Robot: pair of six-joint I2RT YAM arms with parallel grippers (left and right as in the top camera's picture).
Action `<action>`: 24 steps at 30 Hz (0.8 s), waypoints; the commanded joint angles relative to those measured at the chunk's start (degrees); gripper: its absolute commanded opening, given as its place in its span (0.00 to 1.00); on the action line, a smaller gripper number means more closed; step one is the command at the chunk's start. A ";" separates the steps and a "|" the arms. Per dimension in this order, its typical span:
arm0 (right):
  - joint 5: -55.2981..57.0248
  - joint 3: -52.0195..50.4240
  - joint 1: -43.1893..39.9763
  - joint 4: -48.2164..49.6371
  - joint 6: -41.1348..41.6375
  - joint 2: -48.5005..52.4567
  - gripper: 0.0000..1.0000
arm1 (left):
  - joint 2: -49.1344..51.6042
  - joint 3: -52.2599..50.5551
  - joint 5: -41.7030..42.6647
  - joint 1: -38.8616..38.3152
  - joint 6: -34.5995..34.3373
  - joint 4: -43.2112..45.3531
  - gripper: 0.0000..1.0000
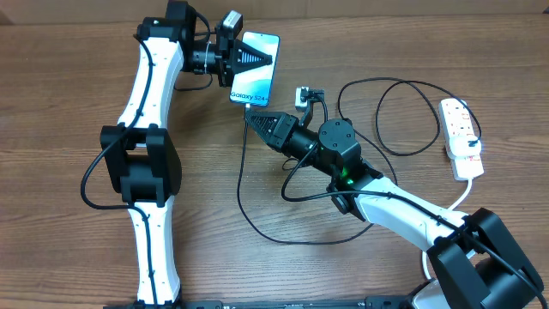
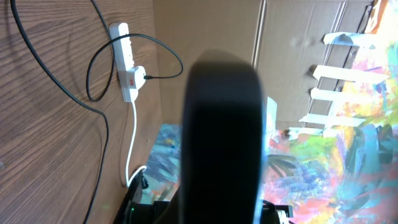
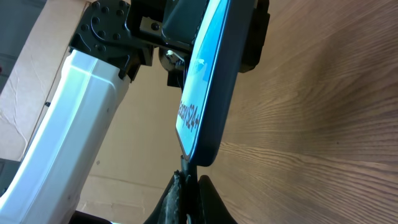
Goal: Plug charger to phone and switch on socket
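two tight grips: left claw (image 1: 268, 58) on phone (image 1: 257, 86), right claw (image 1: 250, 116) on charger (image 1: 403, 81), tip at phone's edge

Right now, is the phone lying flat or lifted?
Lifted and tilted: the left gripper clamps the phone; right wrist view shows it edge-on.

L arm (image 1: 153, 81) reaches fwd w/ L claw (image 1: 256, 58) clamped shut, R arm (image 1: 403, 206) stretches diag toward it, R claw (image 1: 255, 118) pinched shut

"Galaxy S24" in dark letters, near one short edge of phone (image 1: 254, 87) screen
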 commanded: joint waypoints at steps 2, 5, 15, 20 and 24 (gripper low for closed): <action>2.49 0.07 0.02 0.07 0.87 0.92 0.04 | -2.86 0.79 3.50 -0.42 0.92 -0.42 0.04; 2.71 0.07 0.02 -0.07 2.16 0.92 0.04 | -2.86 0.79 3.50 -0.44 0.92 -0.42 0.04; 3.98 0.07 -0.42 1.05 5.55 0.92 0.04 | -2.86 0.76 3.48 -0.42 2.08 -0.42 0.04; 4.00 0.11 -0.68 1.03 5.53 0.92 0.04 | -2.86 0.79 3.50 -0.42 2.21 -0.52 0.04; 3.26 0.42 -1.73 1.03 5.53 0.92 0.04 | -2.86 0.79 3.50 -0.44 2.25 -0.85 0.04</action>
